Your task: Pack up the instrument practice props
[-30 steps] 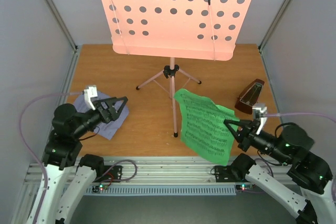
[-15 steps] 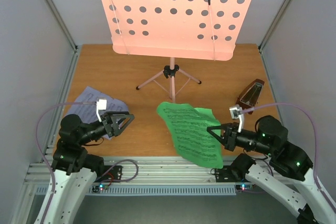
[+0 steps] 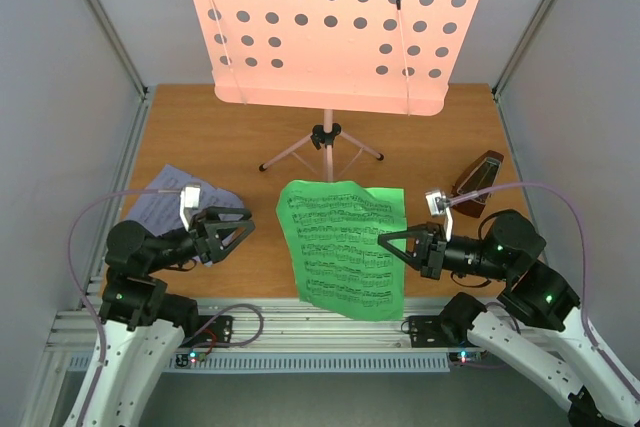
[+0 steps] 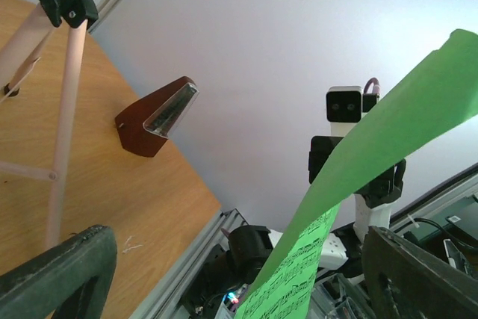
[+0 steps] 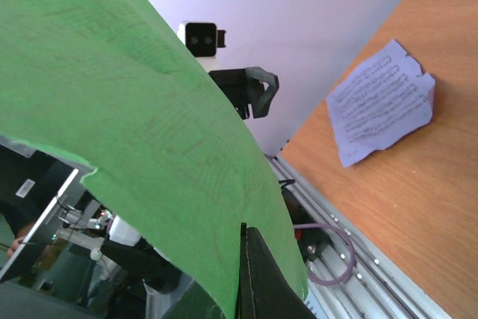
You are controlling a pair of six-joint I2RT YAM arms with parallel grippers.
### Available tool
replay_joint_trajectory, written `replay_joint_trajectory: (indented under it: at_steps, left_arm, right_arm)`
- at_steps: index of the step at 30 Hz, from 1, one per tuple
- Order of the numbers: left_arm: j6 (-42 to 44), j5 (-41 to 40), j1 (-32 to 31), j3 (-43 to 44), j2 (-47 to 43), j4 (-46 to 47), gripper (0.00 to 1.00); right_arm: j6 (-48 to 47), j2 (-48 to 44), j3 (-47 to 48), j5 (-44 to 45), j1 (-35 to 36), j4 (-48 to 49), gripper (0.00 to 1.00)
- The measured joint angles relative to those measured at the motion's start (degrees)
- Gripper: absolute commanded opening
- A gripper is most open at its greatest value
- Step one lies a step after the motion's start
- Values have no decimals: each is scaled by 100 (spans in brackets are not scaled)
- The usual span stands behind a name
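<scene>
Green music sheet (image 3: pixel 340 247), printed with black staves, is shown pinched at its right edge by the right claw (image 3: pixel 385 243), whose jaws are closed fully on the paper. The sheet is thus carried clear of the table (image 3: pixel 270 127), just ahead of that claw's tips and between the two claws. An edge grip is judged to have been chosen so that the limp page hangs spread out and can be passed across or laid down flat. Seen from the left wrist it bows into a shallow arc, and its lower corner droops. The left claw (image 3: pixel 240 227) is held wide open and empty, its jaws turned towards the sheet's free edge, presumably to receive it. The purple music sheet (image 3: pixel 160 197) lies flat on the table just behind the left claw. The reddish-brown metronome (image 3: pixel 478 182) stands near the right claw, on its far side. The pink music stand (image 3: pixel 330 27) is set upright well beyond both claws.
</scene>
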Motion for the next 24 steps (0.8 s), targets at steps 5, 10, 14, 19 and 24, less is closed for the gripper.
replay_joint_trajectory:
  at_steps: [5,10,14,19,24]
  left_arm:
    - [7,96,-72,136,363,146,90]
    - [184,61,-417,280,656,157,89]
    - [354,-24,-911,313,835,197,89]
    - [518,-205,-1589,313,1069,404,89]
    - [699,-479,-2216,313,1504,636,84]
  right_arm:
    - [118,118,0,-101,0,315,1]
    - [179,273,4,-120,0,505,1]
    - [208,352,13,-109,0,570,1]
    - [251,365,15,-42,0,575,1]
    - [278,365,15,-24,0,584,1]
